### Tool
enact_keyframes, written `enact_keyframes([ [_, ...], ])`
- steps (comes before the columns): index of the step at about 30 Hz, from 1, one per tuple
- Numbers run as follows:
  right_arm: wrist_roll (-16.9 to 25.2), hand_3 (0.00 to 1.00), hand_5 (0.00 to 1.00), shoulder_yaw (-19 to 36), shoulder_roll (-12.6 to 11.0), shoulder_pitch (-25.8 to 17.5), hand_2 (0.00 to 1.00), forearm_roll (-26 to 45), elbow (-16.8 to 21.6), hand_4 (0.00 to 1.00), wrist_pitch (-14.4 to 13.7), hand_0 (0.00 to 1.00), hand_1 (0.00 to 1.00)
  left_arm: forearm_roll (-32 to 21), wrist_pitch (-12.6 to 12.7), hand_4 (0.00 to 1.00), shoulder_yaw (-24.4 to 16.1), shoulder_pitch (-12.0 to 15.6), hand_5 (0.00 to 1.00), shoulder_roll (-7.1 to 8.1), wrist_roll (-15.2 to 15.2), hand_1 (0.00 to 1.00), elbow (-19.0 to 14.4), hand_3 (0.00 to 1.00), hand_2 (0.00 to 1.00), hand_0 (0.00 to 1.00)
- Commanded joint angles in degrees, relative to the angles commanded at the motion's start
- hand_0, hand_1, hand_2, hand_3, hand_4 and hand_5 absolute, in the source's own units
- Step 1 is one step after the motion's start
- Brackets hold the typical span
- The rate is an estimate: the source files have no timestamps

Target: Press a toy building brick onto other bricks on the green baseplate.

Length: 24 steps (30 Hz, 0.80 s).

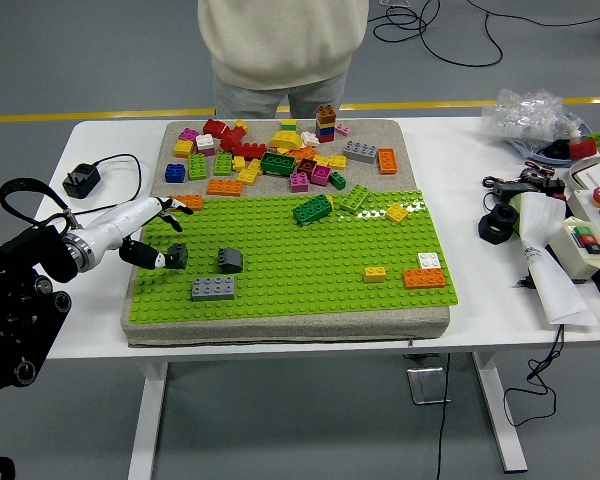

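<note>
The green baseplate lies on a grey mat in mid-table. Near its left edge stand two dark grey bricks, one further left and one to its right, with a flat grey brick in front of them. My left hand reaches in over the baseplate's left edge, fingers spread and holding nothing. Its thumb tip is right beside the left dark grey brick; whether it touches I cannot tell. An orange brick lies just beyond the fingers. My right arm is out of view.
Several loose coloured bricks are heaped on the mat beyond the baseplate. Yellow, orange and white bricks sit at its right. A person stands at the far side, hands unseen. A charger lies left; a control box and clutter lie right.
</note>
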Motion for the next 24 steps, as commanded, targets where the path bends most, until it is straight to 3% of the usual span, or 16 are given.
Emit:
enact_keyframes([
  [11,0.0,0.767,0.691,-0.1,0.1,0.0,0.759,0.2,0.0,0.998,-0.1,0.788,0.721,0.0,1.0,0.778,2.9,-0.9,0.002,0.92,-0.6,0.761,3.0,0.789,0.645,0.866],
  [24,-0.1,0.767,0.691,-0.2,0.3,0.0,0.759,0.4,0.0,0.998,-0.1,0.788,0.721,0.0,3.2,0.780,3.0,-1.5,0.002,0.09,-0.9,0.761,5.1,0.789,0.647,0.870],
])
